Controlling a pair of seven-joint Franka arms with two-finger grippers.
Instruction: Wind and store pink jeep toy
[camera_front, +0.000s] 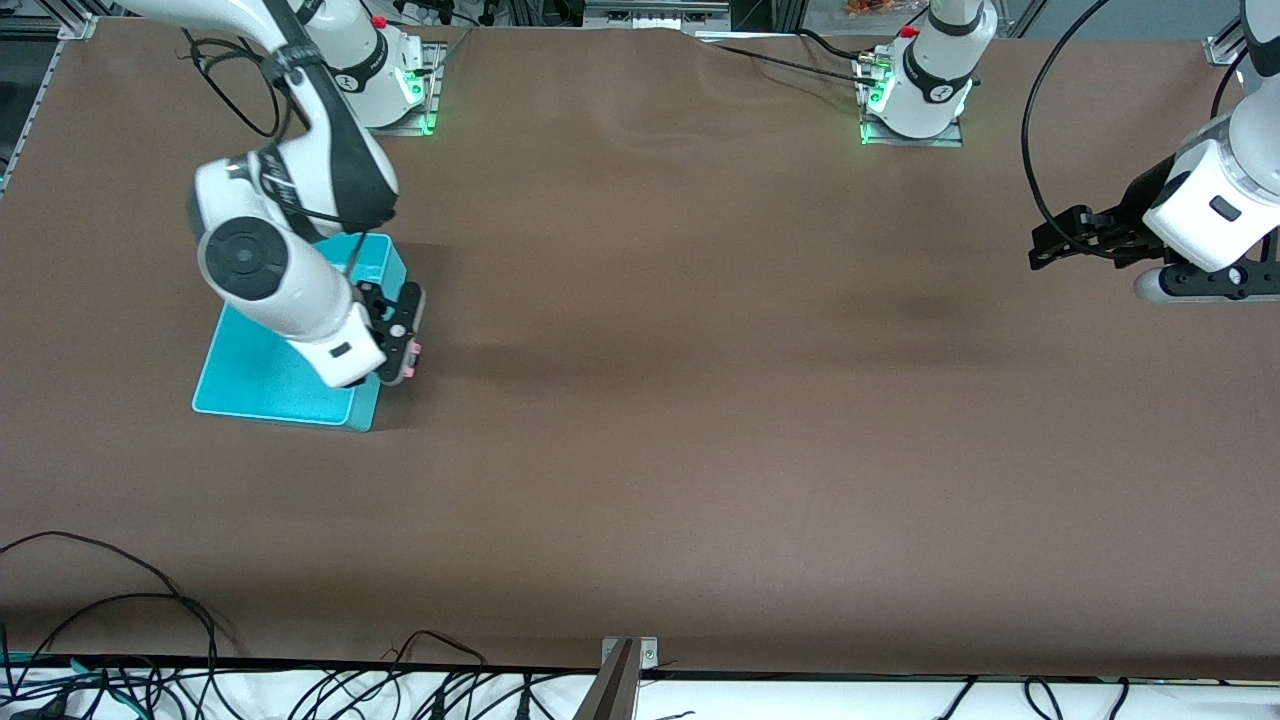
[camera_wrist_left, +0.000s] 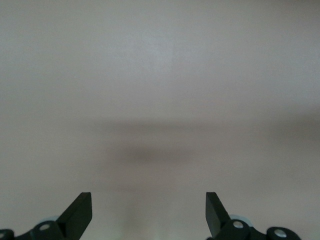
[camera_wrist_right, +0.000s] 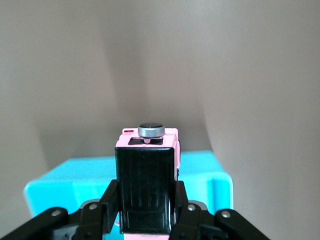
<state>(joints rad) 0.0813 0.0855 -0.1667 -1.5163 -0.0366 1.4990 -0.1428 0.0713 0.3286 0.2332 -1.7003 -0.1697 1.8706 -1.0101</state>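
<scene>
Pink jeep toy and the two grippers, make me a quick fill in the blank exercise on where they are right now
1. The right gripper is shut on the ____ jeep toy.
2. The cyan bin sits toward the ____ arm's end of the table.
3. The left gripper waits with its fingers ____, holding nothing.
4. The jeep's roof panel is ____ in colour.

Missing words: pink; right; open; black

Wide brown worktop (camera_front: 680, 420) with soft shadows across its middle, black cables (camera_front: 120, 640) tangled along its near edge over a white strip, metal frame rails (camera_front: 640, 12) at the top, green lights (camera_front: 868, 128) glowing there
</scene>
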